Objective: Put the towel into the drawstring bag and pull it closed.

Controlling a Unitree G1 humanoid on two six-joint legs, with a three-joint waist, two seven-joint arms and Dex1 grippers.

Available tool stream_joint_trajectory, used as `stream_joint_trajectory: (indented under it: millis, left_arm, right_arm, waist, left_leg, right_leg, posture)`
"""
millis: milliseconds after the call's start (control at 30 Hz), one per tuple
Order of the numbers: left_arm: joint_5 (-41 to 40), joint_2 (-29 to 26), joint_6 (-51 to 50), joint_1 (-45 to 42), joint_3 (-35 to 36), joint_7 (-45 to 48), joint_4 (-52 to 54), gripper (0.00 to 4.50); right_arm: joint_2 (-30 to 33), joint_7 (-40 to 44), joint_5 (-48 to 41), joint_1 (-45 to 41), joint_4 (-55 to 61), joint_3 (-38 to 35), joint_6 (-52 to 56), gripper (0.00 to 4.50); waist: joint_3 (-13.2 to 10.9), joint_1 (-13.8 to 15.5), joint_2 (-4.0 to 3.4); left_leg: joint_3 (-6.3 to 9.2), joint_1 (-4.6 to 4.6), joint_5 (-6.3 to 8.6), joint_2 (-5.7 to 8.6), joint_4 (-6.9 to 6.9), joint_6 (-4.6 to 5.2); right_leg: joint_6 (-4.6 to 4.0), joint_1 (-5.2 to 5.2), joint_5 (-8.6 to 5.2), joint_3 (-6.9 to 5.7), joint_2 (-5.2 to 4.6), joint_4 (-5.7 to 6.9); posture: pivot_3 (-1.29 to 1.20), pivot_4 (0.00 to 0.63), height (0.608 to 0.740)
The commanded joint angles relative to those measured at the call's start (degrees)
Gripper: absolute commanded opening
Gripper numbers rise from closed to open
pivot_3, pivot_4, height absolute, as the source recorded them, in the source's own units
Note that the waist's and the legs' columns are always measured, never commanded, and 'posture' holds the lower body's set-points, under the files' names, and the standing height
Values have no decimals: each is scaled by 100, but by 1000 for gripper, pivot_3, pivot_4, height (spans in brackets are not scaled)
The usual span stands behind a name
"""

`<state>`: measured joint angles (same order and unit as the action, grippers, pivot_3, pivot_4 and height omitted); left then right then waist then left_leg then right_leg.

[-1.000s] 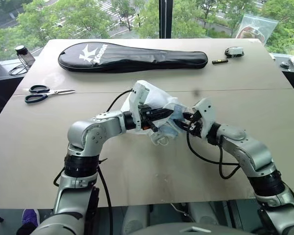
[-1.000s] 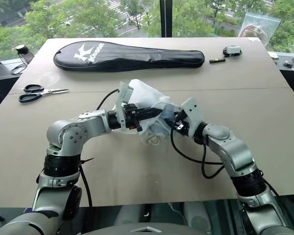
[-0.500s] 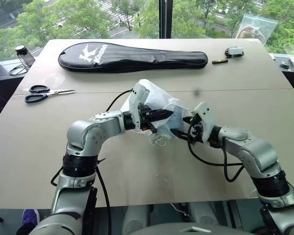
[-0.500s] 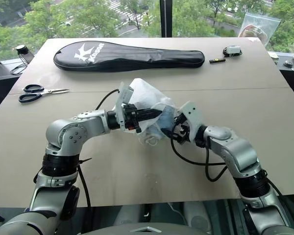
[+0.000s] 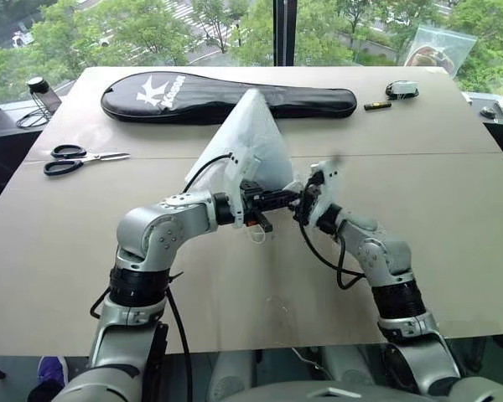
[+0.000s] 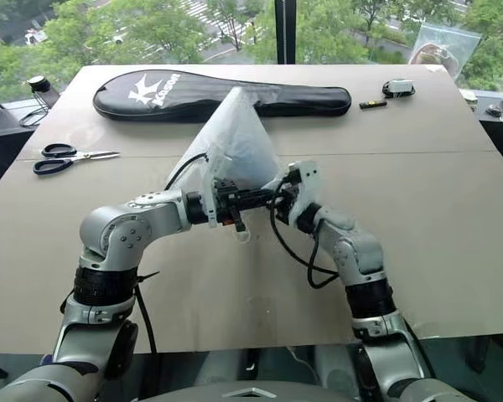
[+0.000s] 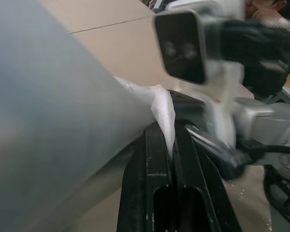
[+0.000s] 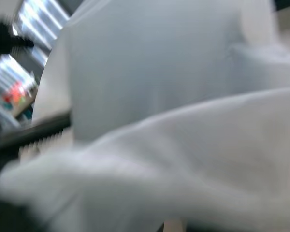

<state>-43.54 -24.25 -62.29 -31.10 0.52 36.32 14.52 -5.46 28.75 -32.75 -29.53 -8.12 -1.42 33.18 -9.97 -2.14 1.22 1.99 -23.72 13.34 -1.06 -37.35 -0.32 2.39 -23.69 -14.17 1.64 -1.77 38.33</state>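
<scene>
You are looking down at a wide tan table (image 5: 84, 251) set against a window with green trees behind it. Along the far side lies a long black racket cover (image 5: 226, 94) with a white logo. A pair of black-handled scissors (image 5: 82, 158) rests near the left edge, and a dark-capped jar (image 5: 43, 94) stands at the far left corner. At the far right you see a small black-and-white device (image 5: 401, 89) with a thin dark stick (image 5: 376, 105) just beside it, and a clear plastic bag (image 5: 440, 47) behind them.

At the middle of the table the drawstring bag (image 5: 250, 138) stands up in a tall white cone, its tip overlapping the racket cover in your view. The left gripper (image 5: 292, 199) reaches across under the cone; in the left wrist view its black fingers (image 7: 157, 159) are pressed together on a fold of the bag's thin white fabric. The right gripper (image 6: 278, 191) meets it fingertip to fingertip at the cone's lower right edge, its jaws closed; whether it pinches fabric or cord you cannot tell. A small loop of white cord (image 6: 242, 235) hangs below the left gripper. The towel cannot be made out.
</scene>
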Motion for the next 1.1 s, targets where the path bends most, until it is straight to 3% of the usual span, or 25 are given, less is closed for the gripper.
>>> stream_joint_trajectory:
  millis: [33, 267, 300, 333, 533, 733, 867, 1100]
  left_arm:
    - [-246, 34, -105, -16, -61, 101, 293, 0]
    - [127, -199, 358, -222, -39, 250, -25, 0]
    - [343, -278, 608, -266, -139, 314, -123, 0]
    - [539, -340, 864, -311, -228, 404, -247, 0]
    - [1650, -582, 2708, -726, -704, 1416, -1610, 0]
    - [2469, -796, 4260, -1436, -1035, 2501, -3147, 0]
    - [2614, -736, 4593, -1646, -956, 2760, -3547, 0]
    - [2741, -734, 4755, -1625, -891, 2937, -3466, 0]
  right_arm:
    - [-251, 104, -121, -360, -416, -216, -497, 70]
    - [117, -83, 137, -24, 46, -225, -487, 70]
    - [249, -47, 183, 114, 270, -152, -430, 781]
    - [396, -52, 254, 249, 514, -57, -352, 958]
    - [1664, -101, 1341, 880, 2031, 998, -100, 3639]
    - [2650, -158, 1197, 1061, 3385, 818, 998, 3639]
    - [2863, -512, 1677, 783, 3104, 849, 1054, 3639]
    - [2228, -1041, 2369, -196, 1066, 1020, 372, 3639]
  waist:
    - [-1, -8, -1]
    - [-1, 7, -2]
    - [-1, 19, -2]
    - [-1, 24, -2]
    - [-1, -11, -3]
    - [-1, -5, -2]
    - [-1, -1, -2]
    - [-2, -19, -2]
  left_leg:
    - [0, 0, 0, 0, 0, 0]
    - [1, -1, 0, 1, 1, 0]
    - [2, -1, 0, 3, 0, 0]
    - [1, -1, 0, 5, 1, 0]
    - [-1, 0, 0, 7, 1, 0]
    - [0, -3, 0, 6, 0, 1]
    - [-1, -4, 0, 6, -2, 1]
    - [-2, -5, 0, 5, -1, 1]
  right_leg:
    - [0, -1, 0, 0, 0, 2]
    - [0, -1, 0, -1, -2, 3]
    - [0, -1, 0, -3, -3, 4]
    - [0, -1, 0, -3, -3, 3]
    - [0, -3, -1, 0, -1, 4]
    - [0, -2, -2, -1, 2, 0]
    - [1, -2, -2, -2, 1, 1]
    - [0, -4, -2, 0, 2, 2]
  posture:
    - [0, 150, 740]
    - [0, 150, 740]
    - [0, 150, 740]
    - [0, 150, 740]
    - [0, 150, 740]
    - [0, 150, 740]
    - [0, 150, 740]
    - [0, 150, 740]
